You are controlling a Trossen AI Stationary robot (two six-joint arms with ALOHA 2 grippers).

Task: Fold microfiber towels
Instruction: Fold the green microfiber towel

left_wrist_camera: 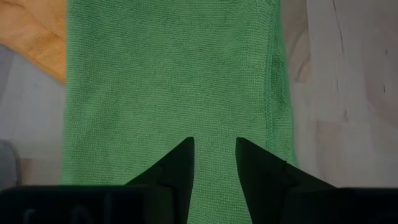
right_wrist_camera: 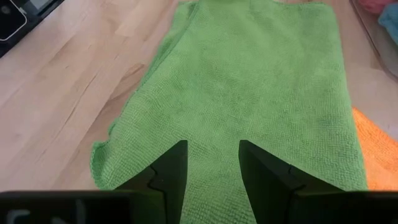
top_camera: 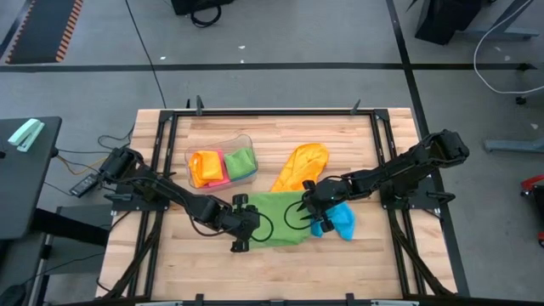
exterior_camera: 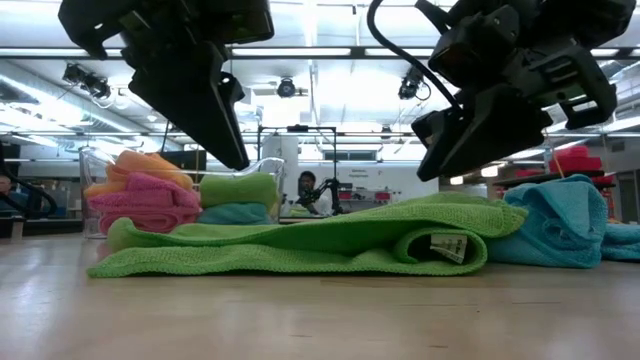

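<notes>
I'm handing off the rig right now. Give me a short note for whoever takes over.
Left gripper: open, empty, above the green towel's left edge.
Right gripper: open, empty, above its right side.
Green towel: mid-table, partly folded.
Orange towel and blue towel: loose beside it, unfolded.
Clear tub: holds folded towels.
Left: finish green, then orange and blue.

A clear plastic tub [top_camera: 223, 150] sits on the pale wooden butcher-block desk [top_camera: 221, 272], and a person [exterior_camera: 306, 192] sits far off behind.
</notes>
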